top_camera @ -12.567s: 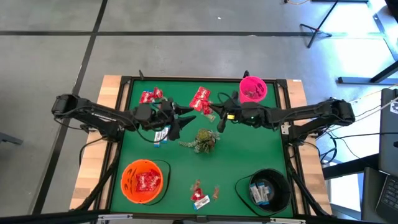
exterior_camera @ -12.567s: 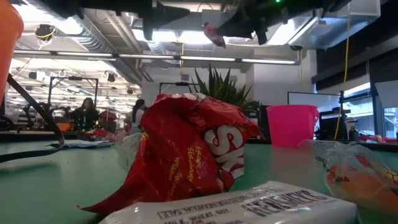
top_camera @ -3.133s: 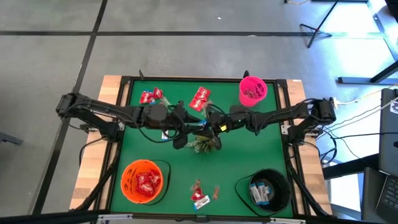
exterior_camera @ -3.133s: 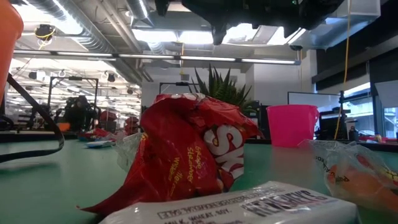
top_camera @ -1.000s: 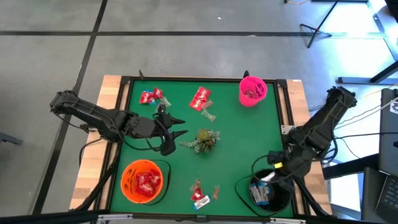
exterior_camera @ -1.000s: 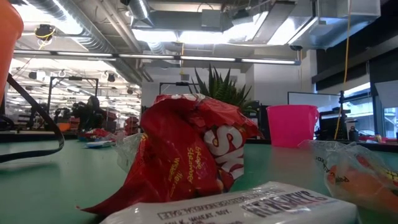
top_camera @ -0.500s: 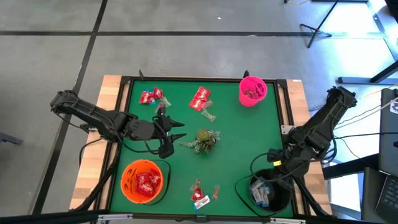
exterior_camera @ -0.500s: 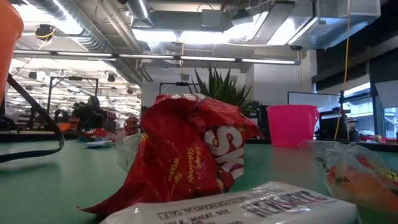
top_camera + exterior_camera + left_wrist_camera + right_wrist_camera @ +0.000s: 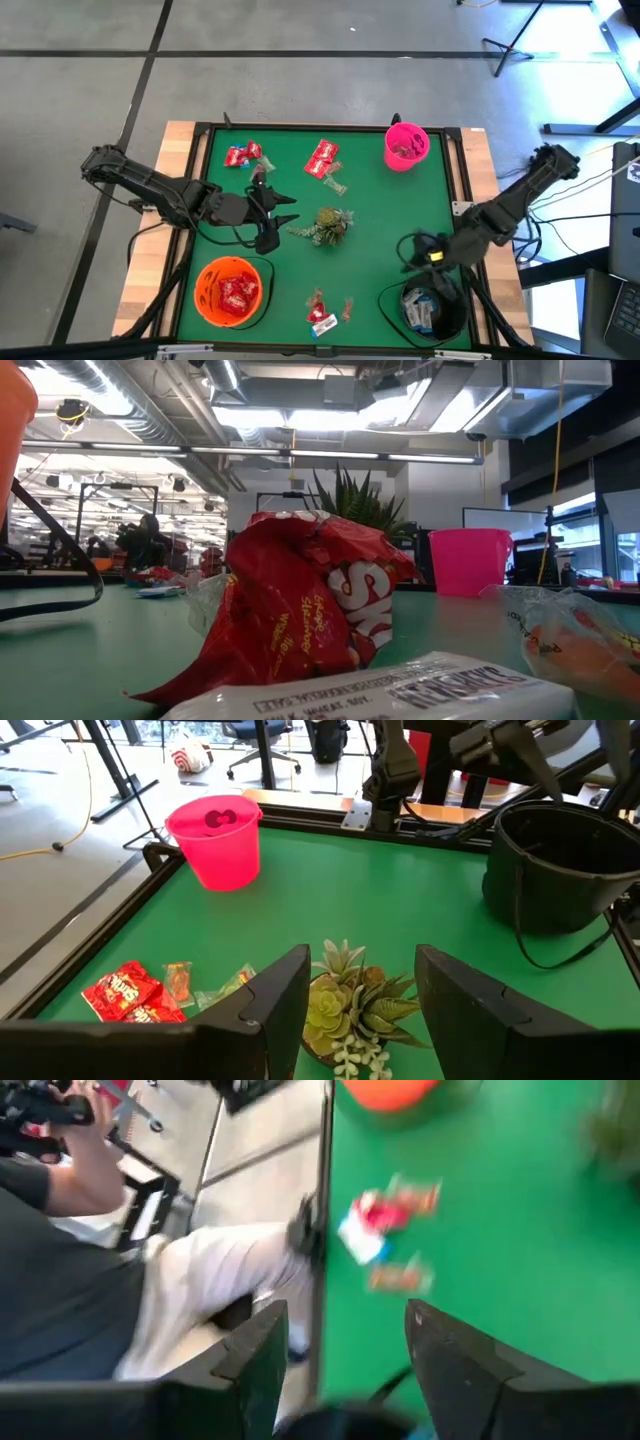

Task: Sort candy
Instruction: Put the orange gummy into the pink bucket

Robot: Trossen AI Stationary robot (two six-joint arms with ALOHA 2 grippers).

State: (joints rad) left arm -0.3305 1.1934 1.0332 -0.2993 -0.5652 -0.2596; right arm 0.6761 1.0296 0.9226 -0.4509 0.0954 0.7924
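Partly sorted. From the left: the left gripper (image 9: 282, 208) hovers open and empty beside the green sprig (image 9: 328, 224); an orange bowl (image 9: 205, 297) holds red candy (image 9: 237, 291). Loose candy waits at the table's far edge (image 9: 322, 158) and near edge (image 9: 322, 318) — still unsorted. The right gripper (image 9: 408, 248), open and empty, hangs above the black bucket (image 9: 392, 300).

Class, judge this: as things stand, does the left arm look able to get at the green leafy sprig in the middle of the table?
Probably yes. The left gripper is open and empty, facing the green sprig, with only bare green table between them. The right gripper stands off near the black bowl.
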